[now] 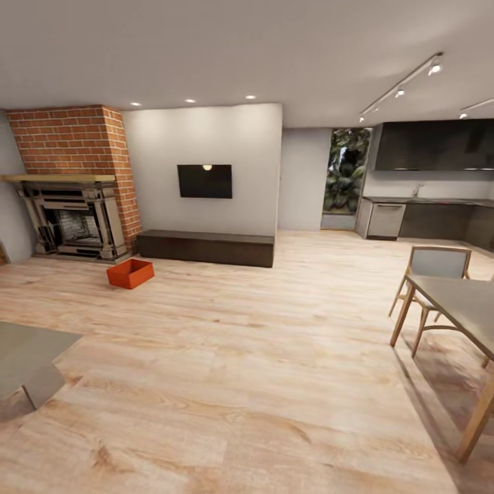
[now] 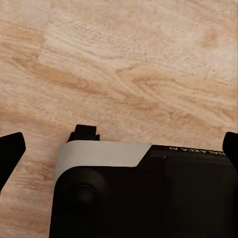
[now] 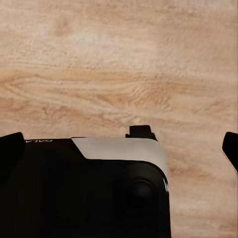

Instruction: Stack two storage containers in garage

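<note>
- Head view: one storage container [image 1: 130,273] on living room plank floor [image 1: 240,357], near fireplace [image 1: 72,219]
- Left gripper [image 2: 119,148] fingers spread, nothing between
- Right gripper [image 3: 119,148] fingers spread, wood floor beyond them

The floor [image 1: 226,357] is light wood plank with a visible grain and a soft satin sheen. The fireplace [image 1: 75,158] is rough red brick. The orange-red bin [image 1: 130,273] looks like smooth matt plastic. The low cabinet [image 1: 206,248] is dark and matt; the TV [image 1: 204,181] is glossy black.
</note>
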You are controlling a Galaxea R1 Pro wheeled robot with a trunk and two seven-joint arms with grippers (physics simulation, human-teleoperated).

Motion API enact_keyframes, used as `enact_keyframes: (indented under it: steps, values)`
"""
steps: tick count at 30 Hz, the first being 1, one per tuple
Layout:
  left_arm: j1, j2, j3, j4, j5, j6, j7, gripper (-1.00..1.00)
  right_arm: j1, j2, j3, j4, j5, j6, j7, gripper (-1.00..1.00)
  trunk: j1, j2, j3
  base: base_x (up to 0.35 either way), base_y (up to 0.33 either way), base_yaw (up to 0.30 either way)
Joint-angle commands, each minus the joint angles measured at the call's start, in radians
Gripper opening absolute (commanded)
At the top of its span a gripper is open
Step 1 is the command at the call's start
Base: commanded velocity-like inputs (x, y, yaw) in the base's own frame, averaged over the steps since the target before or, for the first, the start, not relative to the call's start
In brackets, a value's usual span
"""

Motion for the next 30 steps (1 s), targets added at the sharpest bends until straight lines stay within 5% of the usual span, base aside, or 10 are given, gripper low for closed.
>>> enact_keyframes:
  steps: [1,18,30]
  values:
    - [-0.001,0.0,0.006,0.001,0.009,-0.001,-0.003,1.0,-0.001,0.001,0.008,0.003,-0.011,-0.006,0.004,1.0,0.001,-0.001,-0.001,0.327,0.0,0.159]
    - [-0.001,0.0,0.006,0.001,0.007,-0.001,-0.003,1.0,-0.001,0.0,0.008,0.003,-0.011,-0.006,0.004,1.0,0.001,-0.001,-0.001,0.327,0.0,0.159]
    - [-0.001,0.0,0.006,0.001,0.007,-0.001,-0.003,1.0,-0.001,-0.001,0.008,0.003,-0.01,-0.006,0.004,1.0,0.001,-0.001,-0.001,0.327,0.0,0.02]
